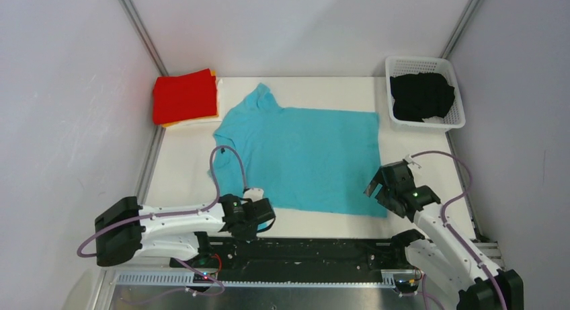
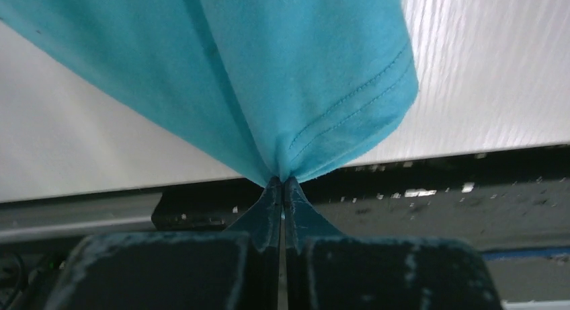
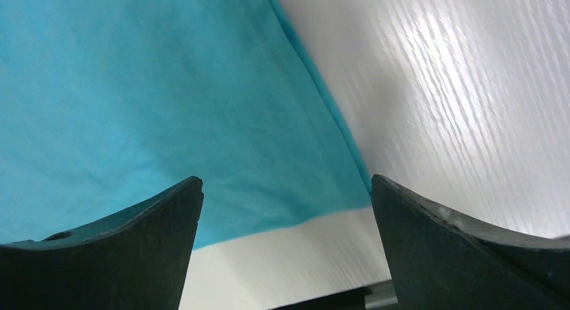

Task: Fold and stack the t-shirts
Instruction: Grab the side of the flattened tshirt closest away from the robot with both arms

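The turquoise t-shirt [image 1: 302, 159] lies spread out in the middle of the white table [image 1: 181, 169], with its neck toward the left and its bottom hem toward the right. The left gripper [image 2: 282, 184] is at the near left corner of this shirt; its jaws are pressed together on a pinch of the fabric, and in the left wrist view the stitched hem gathers into folds just where the fingertips meet. The right gripper [image 3: 286, 182] hangs over the near right corner of the same shirt with its jaws spread wide apart and nothing between them – below it the shirt's edge and the bare table are both visible. A folded red t-shirt [image 1: 183, 96] lies at the far left corner of the table, just beside the turquoise one. At the far right corner stands a white lattice basket [image 1: 460, 107], and black fabric [image 1: 422, 95] lies crumpled inside it.
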`<state>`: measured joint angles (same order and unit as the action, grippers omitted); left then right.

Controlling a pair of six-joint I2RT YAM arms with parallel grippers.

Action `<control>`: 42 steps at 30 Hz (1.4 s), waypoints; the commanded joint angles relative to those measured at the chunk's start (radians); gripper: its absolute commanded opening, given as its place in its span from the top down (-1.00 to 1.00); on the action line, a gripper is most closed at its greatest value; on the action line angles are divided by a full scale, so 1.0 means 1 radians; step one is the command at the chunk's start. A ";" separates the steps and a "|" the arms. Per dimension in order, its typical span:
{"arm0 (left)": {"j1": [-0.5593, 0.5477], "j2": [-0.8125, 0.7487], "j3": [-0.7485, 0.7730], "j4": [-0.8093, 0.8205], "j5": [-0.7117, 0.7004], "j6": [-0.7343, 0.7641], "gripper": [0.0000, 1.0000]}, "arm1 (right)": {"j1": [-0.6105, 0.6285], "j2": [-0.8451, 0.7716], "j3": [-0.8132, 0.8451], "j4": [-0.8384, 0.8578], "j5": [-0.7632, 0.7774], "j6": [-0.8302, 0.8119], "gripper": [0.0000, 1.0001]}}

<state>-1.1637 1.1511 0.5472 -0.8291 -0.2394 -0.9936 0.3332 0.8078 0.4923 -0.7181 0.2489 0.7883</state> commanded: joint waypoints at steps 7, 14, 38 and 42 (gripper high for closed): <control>-0.088 0.017 0.013 -0.096 0.034 -0.135 1.00 | 0.048 -0.210 -0.093 -0.132 0.078 0.277 -0.92; -0.090 -0.053 0.036 -0.113 0.005 -0.122 1.00 | 0.058 -0.271 -0.183 -0.093 0.085 0.359 -0.68; -0.083 -0.162 0.174 -0.217 -0.224 -0.117 1.00 | 0.053 -0.206 -0.181 0.048 0.088 0.251 1.00; -0.065 -0.198 0.228 -0.200 -0.295 -0.072 1.00 | 0.053 -0.195 -0.149 0.062 0.083 0.193 1.00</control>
<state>-1.2427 1.0019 0.6994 -1.0420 -0.4095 -1.1099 0.3851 0.6052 0.2920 -0.6991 0.3023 1.0447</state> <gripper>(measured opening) 0.006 0.012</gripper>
